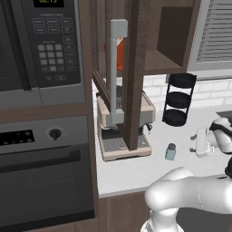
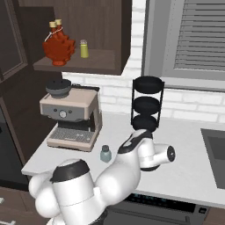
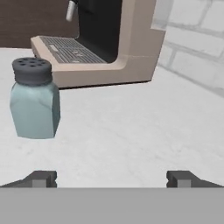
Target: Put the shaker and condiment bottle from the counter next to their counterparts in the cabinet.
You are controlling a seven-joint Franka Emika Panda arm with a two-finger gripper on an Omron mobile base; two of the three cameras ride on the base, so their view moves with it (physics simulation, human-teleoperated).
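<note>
Gripper is wide open with nothing between its tips, held low over the bench and looking along the surface toward the coffee machine. So no grab yet.

Next thing out from it is the shaker, the little pale blue-green one with the dark perforated cap. It stands upright on the bench, off to the left of the line between the two fingertips in the hand view, so the gripper isn't lined up on it. From the base cameras the shaker sits just in front of the coffee machine's drip tray corner, near it but not touching, with the arm's hand hanging close by on the sink side.

Further back against the brick wall is a black three-tier stand, which looks like it's out of the way.

Up in the open cabinet things get more interesting: two orange-red leaf-shaped bottles sit pressed together on the shelf, two tan caps showing, and a small yellowish shaker stands just beside them. No leaf bottle is visible on the bench anywhere.

Going by that, the condiment bottle half seems done already, and the shaker half is what's left: shift over to centre on it, close, lift, and set it by the yellowish one.
</note>
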